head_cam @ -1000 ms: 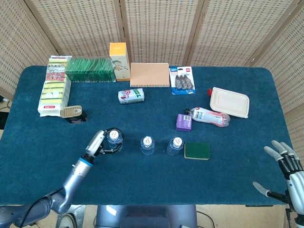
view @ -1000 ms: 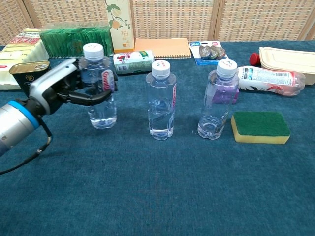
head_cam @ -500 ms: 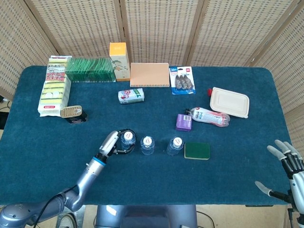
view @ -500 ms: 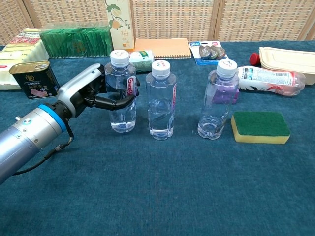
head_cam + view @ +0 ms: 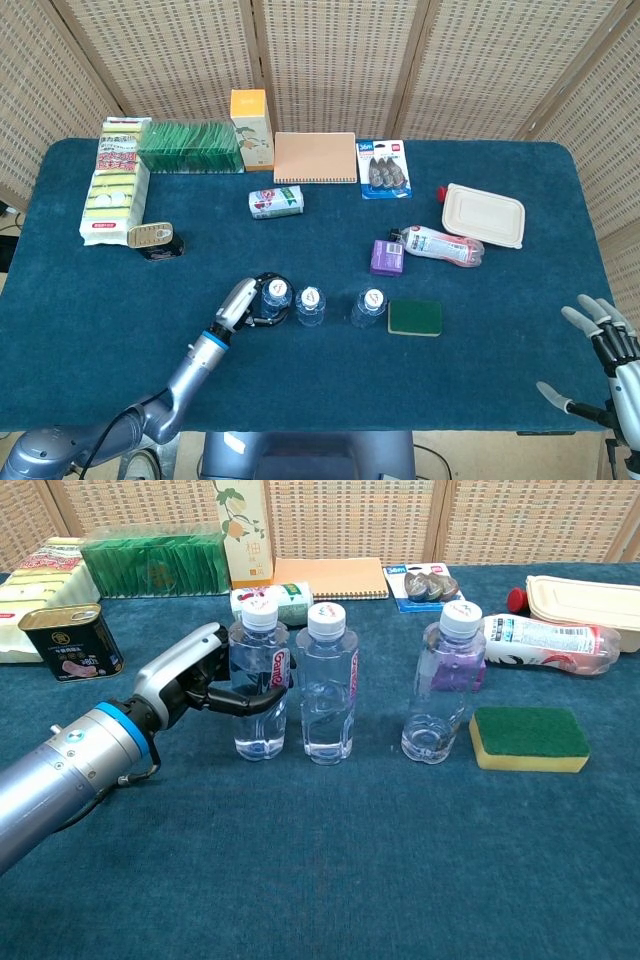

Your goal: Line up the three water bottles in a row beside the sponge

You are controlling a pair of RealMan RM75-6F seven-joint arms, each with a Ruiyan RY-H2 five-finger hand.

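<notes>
Bottles stood in a line on the blue surface (image 5: 320, 880), all three upright with white caps. The left hand (image 5: 190, 685) held the left bottle (image 5: 258, 690), with its fingers (image 5: 245, 700) curled around the middle of the body, over the red label. This bottle stood just beside the middle bottle (image 5: 328, 685); whether the two touched, I cannot tell. The right bottle (image 5: 440, 685) was apart from the middle one, with a clear gap between them, and it stood just beside the green and yellow sponge (image 5: 528, 738), which lay flat on the surface. In the head view the right hand (image 5: 612, 365) was at the lower right corner, well apart from the bottles, with its fingers spread and holding nothing. Behind the row lay a plastic bottle (image 5: 545, 640) on its side, a notebook (image 5: 330, 577) and a tin can (image 5: 70, 640).
</notes>
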